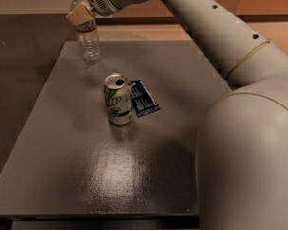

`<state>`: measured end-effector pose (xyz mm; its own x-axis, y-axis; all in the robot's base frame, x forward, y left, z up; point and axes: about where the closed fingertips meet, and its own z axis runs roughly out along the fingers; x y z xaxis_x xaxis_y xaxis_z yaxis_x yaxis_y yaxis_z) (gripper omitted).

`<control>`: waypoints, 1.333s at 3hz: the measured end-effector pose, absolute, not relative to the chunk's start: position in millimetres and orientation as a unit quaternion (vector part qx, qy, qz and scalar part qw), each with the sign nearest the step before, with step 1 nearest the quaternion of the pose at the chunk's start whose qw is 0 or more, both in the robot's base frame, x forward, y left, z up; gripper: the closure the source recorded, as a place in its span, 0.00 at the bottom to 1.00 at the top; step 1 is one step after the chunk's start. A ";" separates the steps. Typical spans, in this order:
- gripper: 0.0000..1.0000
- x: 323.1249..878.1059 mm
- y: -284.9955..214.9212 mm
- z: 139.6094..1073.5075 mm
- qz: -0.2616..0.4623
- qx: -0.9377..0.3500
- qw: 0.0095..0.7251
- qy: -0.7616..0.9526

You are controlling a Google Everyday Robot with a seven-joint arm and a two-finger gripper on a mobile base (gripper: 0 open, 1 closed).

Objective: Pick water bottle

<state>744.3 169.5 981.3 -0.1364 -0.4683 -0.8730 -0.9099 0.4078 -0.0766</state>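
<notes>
The water bottle (90,40) is clear and ribbed, with a white cap and a dark label band, at the far left of the dark table (134,176). My gripper (80,16), with tan fingers, is shut on the bottle's upper body. The bottle's base hangs slightly above the tabletop. My white arm (206,28) reaches in from the right foreground.
A white-and-green soda can (118,99) stands upright mid-table. A dark blue packet (143,97) lies flat right beside it. The arm's large base (249,162) fills the lower right. The table's left edge drops to a dark floor.
</notes>
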 end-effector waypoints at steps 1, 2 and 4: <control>1.00 729.4 160.9 1016.6 0.253 -0.499 0.453 0.694; 1.00 710.4 151.0 1054.6 0.258 -0.519 0.463 0.670; 1.00 692.9 143.0 1086.9 0.262 -0.540 0.473 0.645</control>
